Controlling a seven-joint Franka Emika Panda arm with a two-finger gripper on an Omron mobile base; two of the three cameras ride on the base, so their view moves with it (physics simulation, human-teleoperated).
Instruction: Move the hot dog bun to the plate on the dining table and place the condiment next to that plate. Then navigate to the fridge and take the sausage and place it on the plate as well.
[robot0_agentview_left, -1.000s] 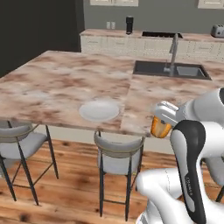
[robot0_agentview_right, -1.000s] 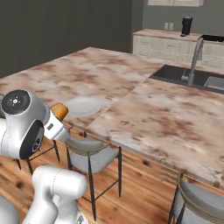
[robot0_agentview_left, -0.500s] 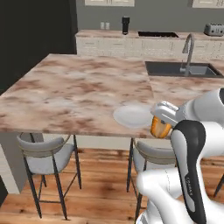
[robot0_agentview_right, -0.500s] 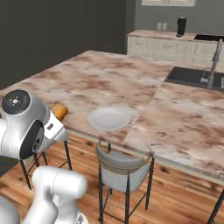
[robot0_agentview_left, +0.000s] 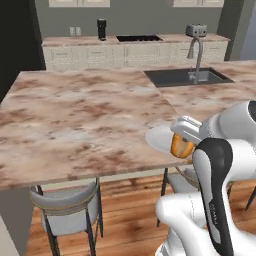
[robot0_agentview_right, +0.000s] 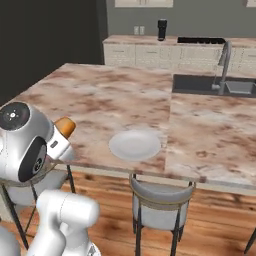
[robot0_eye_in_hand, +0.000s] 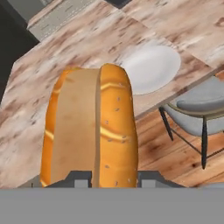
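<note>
My gripper (robot0_eye_in_hand: 114, 177) is shut on the hot dog bun (robot0_eye_in_hand: 89, 127), a golden-orange bun with a paler split, held upright in front of the hand. The bun (robot0_agentview_left: 181, 146) hangs at the near edge of the dining table (robot0_agentview_left: 75, 120), just in front of the plain white plate (robot0_agentview_left: 159, 138). From the right side the bun (robot0_agentview_right: 65, 126) is left of the plate (robot0_agentview_right: 135, 145) and nearer to me, over the table's edge (robot0_agentview_right: 90, 165). In the hand view the plate (robot0_eye_in_hand: 151, 68) lies beyond the bun on the marbled top (robot0_eye_in_hand: 65, 48). The condiment, fridge and sausage are out of view.
Grey stools (robot0_agentview_left: 67, 210) (robot0_agentview_right: 160, 202) stand under the table's near edge. A sink with a faucet (robot0_agentview_left: 196, 60) is set in the top at the right. The back counter (robot0_agentview_left: 125, 47) carries a dark canister (robot0_agentview_left: 101, 29) and a toaster (robot0_agentview_left: 196, 31).
The base has driven, so the whole scene has slid across both base views and the plate now lies closer to the gripper. The bun stays held in the gripper.
</note>
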